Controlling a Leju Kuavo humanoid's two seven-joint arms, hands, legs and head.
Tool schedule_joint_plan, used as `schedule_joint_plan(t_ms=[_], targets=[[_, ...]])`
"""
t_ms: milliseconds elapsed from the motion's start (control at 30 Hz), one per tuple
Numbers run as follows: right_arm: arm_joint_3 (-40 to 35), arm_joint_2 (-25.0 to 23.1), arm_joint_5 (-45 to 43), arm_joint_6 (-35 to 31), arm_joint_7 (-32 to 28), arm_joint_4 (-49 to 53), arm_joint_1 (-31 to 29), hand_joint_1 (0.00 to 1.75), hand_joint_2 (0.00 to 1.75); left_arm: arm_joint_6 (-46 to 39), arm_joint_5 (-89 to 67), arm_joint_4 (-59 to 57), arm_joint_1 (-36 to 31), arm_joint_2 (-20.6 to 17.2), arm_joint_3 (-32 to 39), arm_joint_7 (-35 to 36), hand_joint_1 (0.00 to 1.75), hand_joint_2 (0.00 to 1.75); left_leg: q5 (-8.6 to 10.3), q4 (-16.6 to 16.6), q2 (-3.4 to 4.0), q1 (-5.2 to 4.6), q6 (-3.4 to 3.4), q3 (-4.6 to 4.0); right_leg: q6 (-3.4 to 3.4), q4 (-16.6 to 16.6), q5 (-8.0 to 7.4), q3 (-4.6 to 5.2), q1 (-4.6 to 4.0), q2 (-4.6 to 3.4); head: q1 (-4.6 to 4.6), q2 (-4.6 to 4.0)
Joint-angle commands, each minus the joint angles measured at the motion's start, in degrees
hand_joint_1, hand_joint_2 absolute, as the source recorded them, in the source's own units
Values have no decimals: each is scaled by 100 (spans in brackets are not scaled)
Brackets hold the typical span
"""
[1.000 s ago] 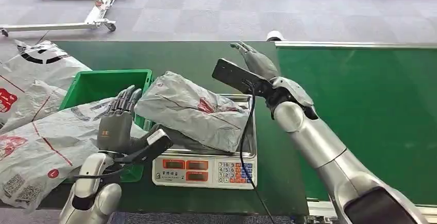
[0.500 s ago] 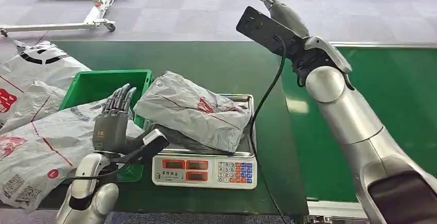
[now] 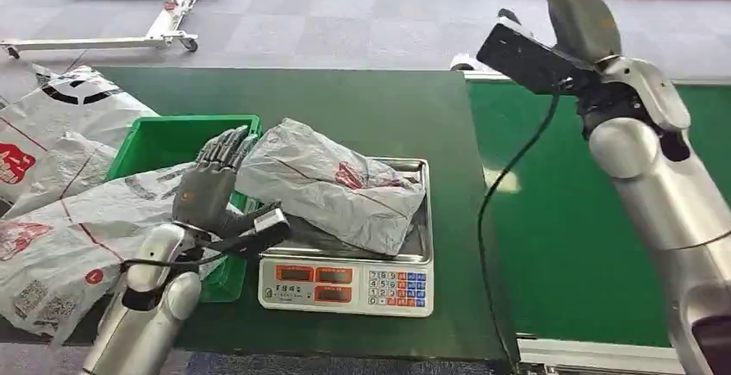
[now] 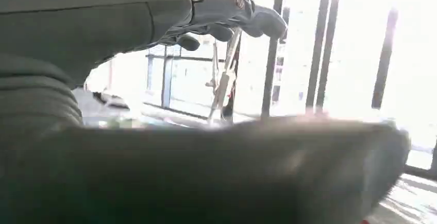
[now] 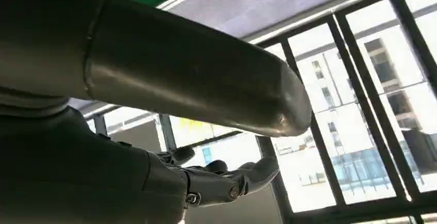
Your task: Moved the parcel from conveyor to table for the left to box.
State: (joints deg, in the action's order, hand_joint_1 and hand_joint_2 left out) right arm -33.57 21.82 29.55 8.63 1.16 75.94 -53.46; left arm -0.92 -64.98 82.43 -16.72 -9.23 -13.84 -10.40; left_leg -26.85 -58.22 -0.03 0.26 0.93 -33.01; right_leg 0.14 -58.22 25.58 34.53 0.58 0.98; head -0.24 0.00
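The grey parcel lies on the scale at frame centre. The left hand, fingers spread, hovers beside its left end. The right hand, upper right, holds nothing.

Dark green table: surface contents.
Digital scale at front centre; green crate just beside it; grey mail bags at the left edge.

Head view bright, even daylight on my screen; small glare patch on conveyor. Both wrist views backlit by windows, blown-out white; robot hand dark silhouette, near foreground blurred.
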Motion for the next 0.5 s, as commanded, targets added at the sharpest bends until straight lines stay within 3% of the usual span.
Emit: schedule_joint_plan(t_ms=[33,167,333,500], targets=[[73,1222,31,70,-102,847,694,0,0,588,242,-2741,-2796,-467,-1848,-265,0,175,11,-5,-38,1,-3,-19,5,-3,-4,2,1,31,0,0],[105,1456,-72,-219,-299,946,1251,0,0,684,464,-2975,-3153,-640,-2409,-312,0,175,18,-3,-3,9,-3,-31,2,5,-28,23,-5,3,-4,0],[308,1153,208,-438,-180,1238,2040,0,0,654,618,-3102,-3396,-523,-3081,-274,0,175,10,9,30,6,-5,-5,6,12,-27,9,-4,-30,0,0],[361,1171,231,-408,-168,1292,2039,0,0,637,655,-3109,-3387,-553,-3116,-258,0,175,11,5,37,0,-6,-18,7,3,-26,28,3,-37,-2,0]])
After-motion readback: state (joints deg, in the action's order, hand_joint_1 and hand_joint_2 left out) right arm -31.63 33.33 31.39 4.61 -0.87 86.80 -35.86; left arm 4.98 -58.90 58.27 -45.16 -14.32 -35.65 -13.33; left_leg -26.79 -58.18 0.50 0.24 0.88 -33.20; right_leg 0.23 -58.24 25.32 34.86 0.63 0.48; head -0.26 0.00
